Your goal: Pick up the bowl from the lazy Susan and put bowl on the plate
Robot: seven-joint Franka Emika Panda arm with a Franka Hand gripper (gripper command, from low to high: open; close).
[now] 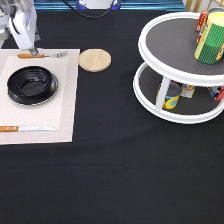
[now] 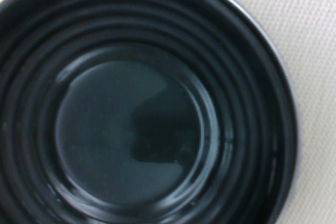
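The black bowl [image 1: 32,85] sits on the pale placemat [image 1: 67,100] at the exterior view's left, covering the plate; only a thin silvery edge [image 1: 54,92] peeks out beneath it. It is well apart from the lazy Susan [image 1: 150,95] on the right. The gripper [image 1: 33,50] hangs above the mat's top edge, near a small utensil [image 1: 42,55]; I cannot tell how its tips stand. The bowl looks rigid, glossy and slippery, probably breakable; its thin raised rim [image 2: 289,125] seems the only sensible place to pinch.
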